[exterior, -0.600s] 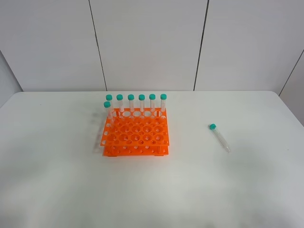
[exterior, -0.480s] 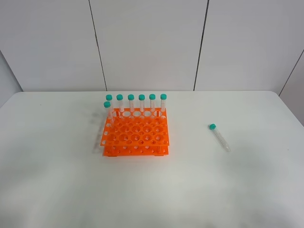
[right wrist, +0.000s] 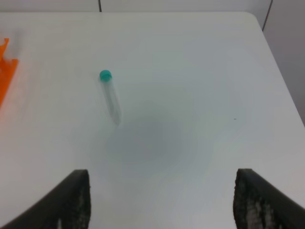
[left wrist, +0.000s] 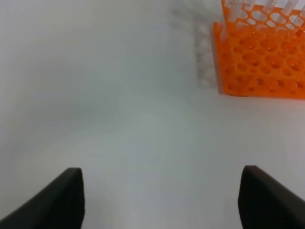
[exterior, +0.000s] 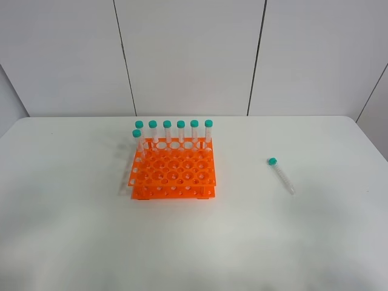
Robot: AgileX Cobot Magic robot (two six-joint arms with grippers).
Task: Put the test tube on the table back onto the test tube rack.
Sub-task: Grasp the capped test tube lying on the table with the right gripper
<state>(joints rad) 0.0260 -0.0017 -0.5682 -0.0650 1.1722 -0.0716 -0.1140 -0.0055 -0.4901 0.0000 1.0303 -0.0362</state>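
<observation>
Both spread wide, empty: left end effector | right end effector | test tube apart from rack

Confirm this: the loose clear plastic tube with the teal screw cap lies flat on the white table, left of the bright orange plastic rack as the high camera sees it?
Not quite. The exterior high view shows the clear teal-capped tube lying flat on the white table right of the orange rack, not left. The rest holds.

We are seeing the test tube rack sitting left of centre on the worktop — the test tube is lying well apart to its right.
</observation>
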